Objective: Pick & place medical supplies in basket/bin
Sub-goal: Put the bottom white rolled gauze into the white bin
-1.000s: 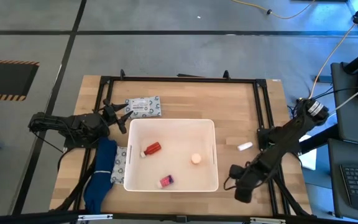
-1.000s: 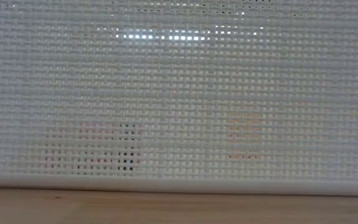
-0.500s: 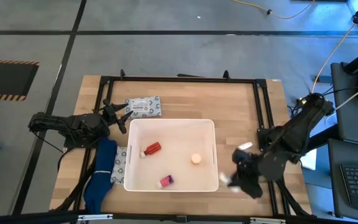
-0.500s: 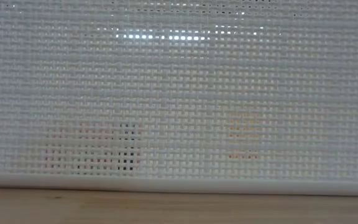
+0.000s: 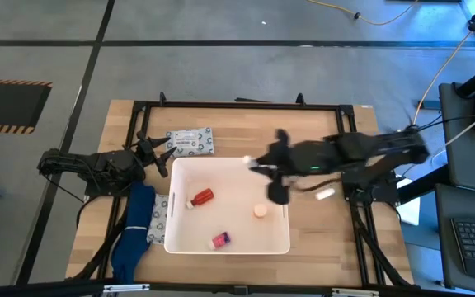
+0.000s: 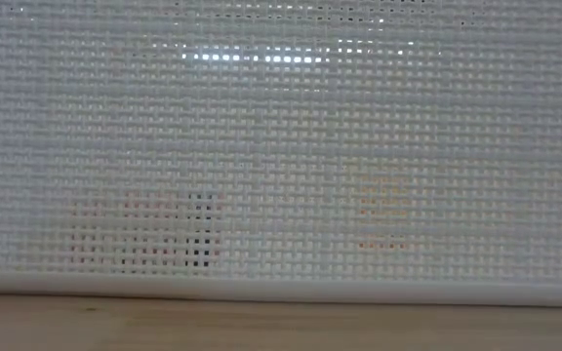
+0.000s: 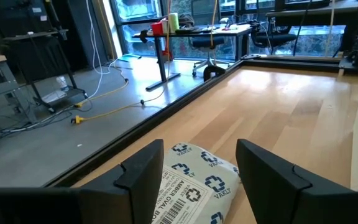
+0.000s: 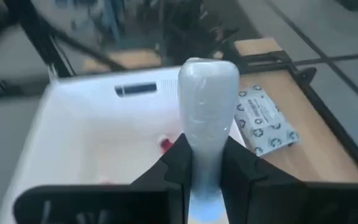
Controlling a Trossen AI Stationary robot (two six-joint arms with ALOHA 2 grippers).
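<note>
The right gripper (image 5: 258, 167) hangs over the white tub (image 5: 228, 245), just inside its far right corner, and its fingers (image 8: 174, 163) are clamped tight on a white tube (image 8: 207, 124) that stands up between them. Down in the tub, a tiny red bottle (image 5: 201, 197) lies toward the left wall, an orange-capped vial (image 5: 260, 210) sits near the right wall, and a pink-capped vial (image 5: 220, 240) rests close to the near wall. Another white tube (image 5: 326, 195) lies on the wooden table (image 5: 320, 136), just right of the tub and apart from it. The left gripper (image 5: 162, 158) waits just off the tub's far left corner, jaws spread wide with nothing between them, and a grey-white patterned packet (image 5: 190, 141) lies right before it, just beyond the tub's far rim. A second patterned packet (image 5: 158, 218) is tucked against the tub's left wall, partly under a blue cloth (image 5: 134, 231). From table level, the tub's perforated wall (image 6: 281, 146) fills the sight, with faint pink and orange shapes showing through it.
</note>
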